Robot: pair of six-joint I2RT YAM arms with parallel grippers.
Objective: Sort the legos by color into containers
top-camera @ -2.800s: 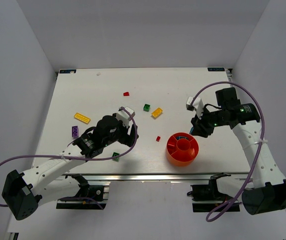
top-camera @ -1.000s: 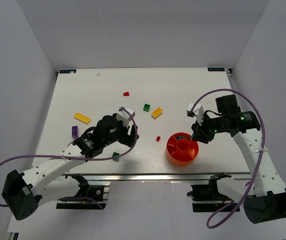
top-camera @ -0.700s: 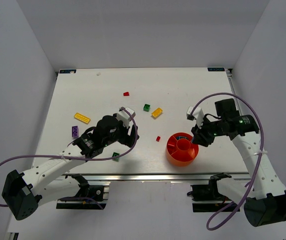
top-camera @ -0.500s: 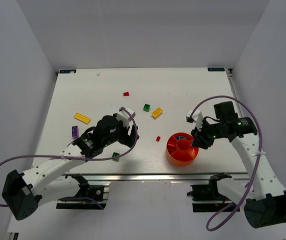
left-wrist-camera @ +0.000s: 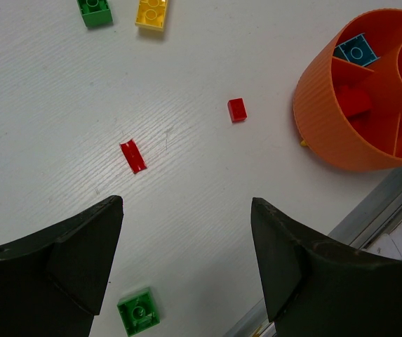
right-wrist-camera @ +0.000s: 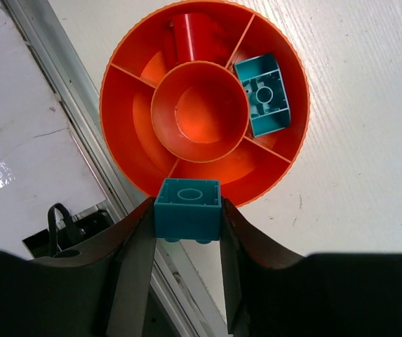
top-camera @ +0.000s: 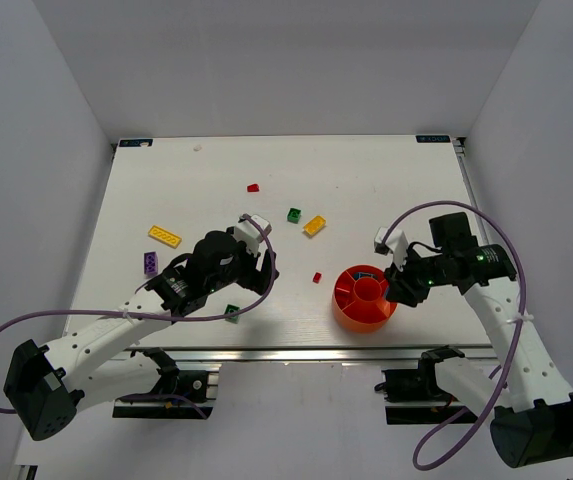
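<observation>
1. Right now the action is at the near edge. The right tool [right-wrist-camera: 186, 212] has swung in from beyond the tray [right-wrist-camera: 127, 151] and now hangs over its rim. It is clenched on a cyan brick [right-wrist-camera: 186, 202], one finger on each side.
2. So the carry is nearly over and the drop comes next. The held brick sits above an empty wedge, though. The stored cyan brick [right-wrist-camera: 262, 95] lies in the wedge next to that one. I'd say the arm needs a small shift before letting go, or the colours end up split.
3. A red piece [right-wrist-camera: 186, 35] already lies in a wedge of its own.
4. To the left, the left tool [left-wrist-camera: 184, 219] has not stirred. Its jaws stand wide apart with nothing between them, above the bare desk [top-camera: 366, 170].
5. Below that tool a green brick [left-wrist-camera: 139, 310] lies nearest. A red plate [left-wrist-camera: 132, 156] and a small red brick [left-wrist-camera: 236, 109] lie just past it.
6. Farther out are another green brick [left-wrist-camera: 93, 10] and a yellow brick [left-wrist-camera: 151, 12], side by side. A purple piece [top-camera: 151, 264] and a yellow plate [top-camera: 164, 237] lie off to the left.
7. Farthest away sits a lone red bit [top-camera: 253, 187]. Most of the sorting is not yet done.
</observation>
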